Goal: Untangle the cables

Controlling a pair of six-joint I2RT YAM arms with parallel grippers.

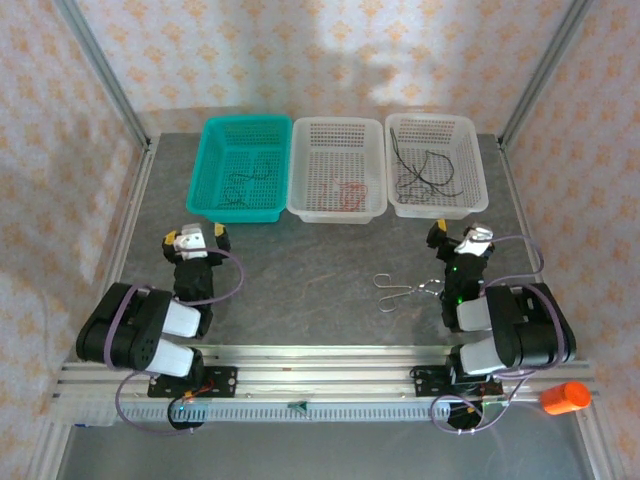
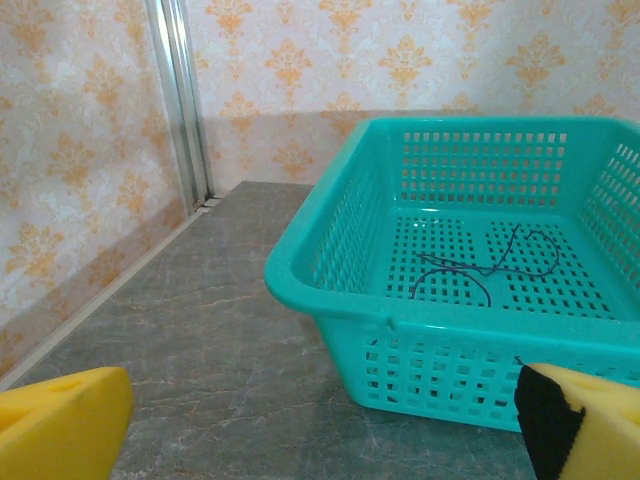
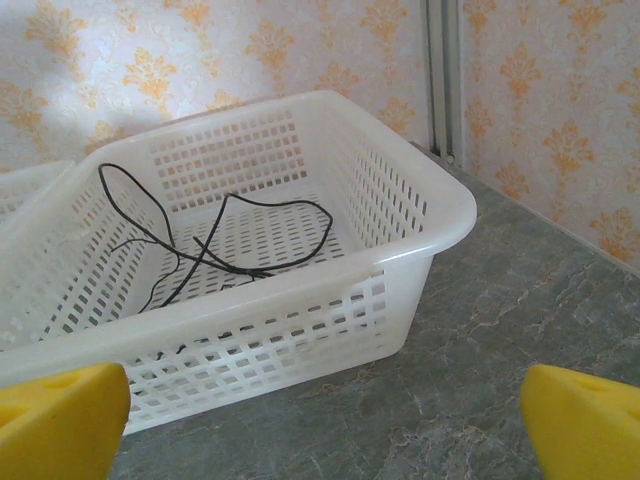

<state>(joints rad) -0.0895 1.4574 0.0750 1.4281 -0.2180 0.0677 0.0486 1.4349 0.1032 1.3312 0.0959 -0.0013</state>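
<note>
left pincer (image 2: 320,430) and right pincer (image 3: 322,425) released; thin black cables (image 3: 250,270) loop in latticed basket (image 3: 300,335).

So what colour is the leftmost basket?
Teal green; the basket shows best in the left wrist view.

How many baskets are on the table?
3, in a row at the far edge: the teal basket on the left, the middle white basket, and the right white basket.
</note>
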